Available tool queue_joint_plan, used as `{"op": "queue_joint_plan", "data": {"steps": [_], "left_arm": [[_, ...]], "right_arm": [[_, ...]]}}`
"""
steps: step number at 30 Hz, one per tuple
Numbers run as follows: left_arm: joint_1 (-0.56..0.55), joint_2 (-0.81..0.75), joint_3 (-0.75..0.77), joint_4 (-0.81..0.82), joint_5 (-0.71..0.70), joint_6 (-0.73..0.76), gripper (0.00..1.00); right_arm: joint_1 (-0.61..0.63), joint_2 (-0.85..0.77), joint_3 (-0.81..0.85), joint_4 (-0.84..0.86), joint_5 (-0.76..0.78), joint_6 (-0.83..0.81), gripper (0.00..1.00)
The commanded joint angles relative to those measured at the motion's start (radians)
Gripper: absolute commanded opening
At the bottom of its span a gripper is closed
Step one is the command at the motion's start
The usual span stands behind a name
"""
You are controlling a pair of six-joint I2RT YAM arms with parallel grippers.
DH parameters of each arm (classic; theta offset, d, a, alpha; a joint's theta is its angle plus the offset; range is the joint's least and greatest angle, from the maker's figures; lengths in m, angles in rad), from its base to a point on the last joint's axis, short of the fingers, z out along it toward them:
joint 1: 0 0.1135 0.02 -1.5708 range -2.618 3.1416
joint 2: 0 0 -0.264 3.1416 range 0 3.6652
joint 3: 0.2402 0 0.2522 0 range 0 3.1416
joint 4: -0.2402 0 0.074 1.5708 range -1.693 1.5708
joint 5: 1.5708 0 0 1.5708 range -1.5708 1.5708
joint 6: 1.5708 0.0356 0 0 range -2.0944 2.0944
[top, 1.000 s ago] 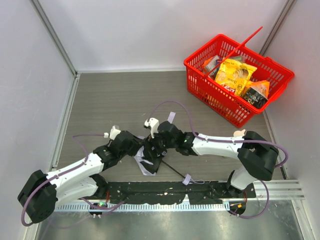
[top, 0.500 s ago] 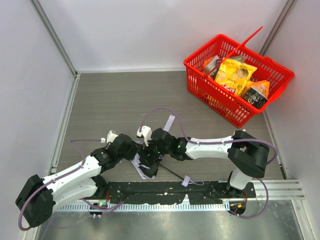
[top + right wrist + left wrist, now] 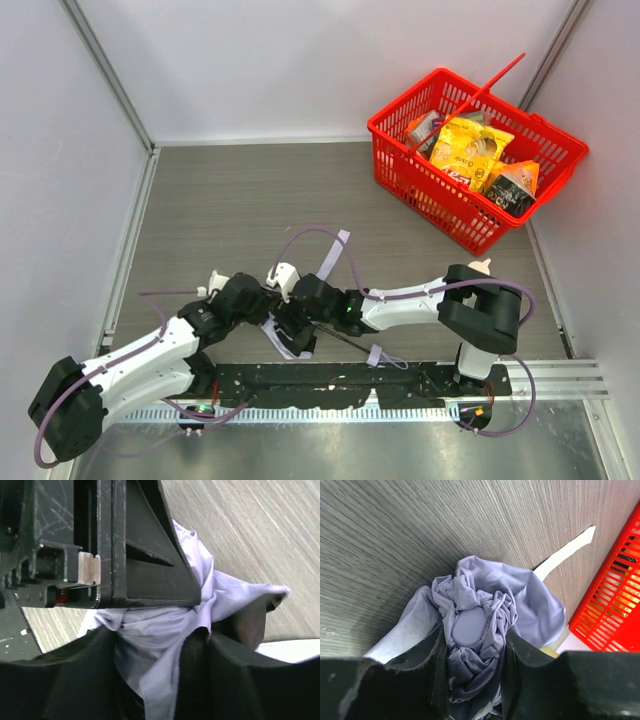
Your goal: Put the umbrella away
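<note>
Grey wood-grain table (image 3: 230, 200) fills the floor of a white-walled bay (image 3: 300, 60), and the umbrella (image 3: 291, 346) lies close to its near edge, a little left of middle. It is a crumpled bundle of pale lavender fabric. A thin black shaft (image 3: 345, 341) runs out of the bundle toward the near right, so the long axis lies on a diagonal from far left to near right.

The left gripper (image 3: 268, 316) comes in from the left. In the left wrist view its fingers (image 3: 438, 665) press on either side of the bunched fabric (image 3: 475, 625), clamped onto it, with a smooth oval cap showing between them. The right gripper (image 3: 296, 318) meets it from the right, nose to nose. In the right wrist view its fingers (image 3: 200, 670) are still closing on a fold of the cloth (image 3: 160, 635) (the fabric fills the whole gap).

Just on the near side of the bundle runs the black mounting strip (image 3: 330, 382), so there is little room that way. Bare table opens to the far side and to the left. A red basket (image 3: 440, 195) with snack packets sits well apart in the far right corner.
</note>
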Motion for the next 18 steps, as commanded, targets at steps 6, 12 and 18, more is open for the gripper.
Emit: {"op": "queue_joint_plan", "data": {"steps": [6,12,18], "left_arm": [[-0.01,-0.013,0.048,0.186,0.162,-0.082,0.0],[-0.008,-0.018,0.13,0.184,0.107,0.125,0.19],[-0.005,-0.116,0.185,0.118,0.009,0.294,0.67]], "right_arm": [[-0.034,0.037,0.015,0.005,-0.062,0.007,0.01],[-0.176,-0.061,-0.074,0.129,-0.281,0.118,0.01],[-0.339,-0.165,-0.163,0.218,-0.519,0.193,0.01]]}}
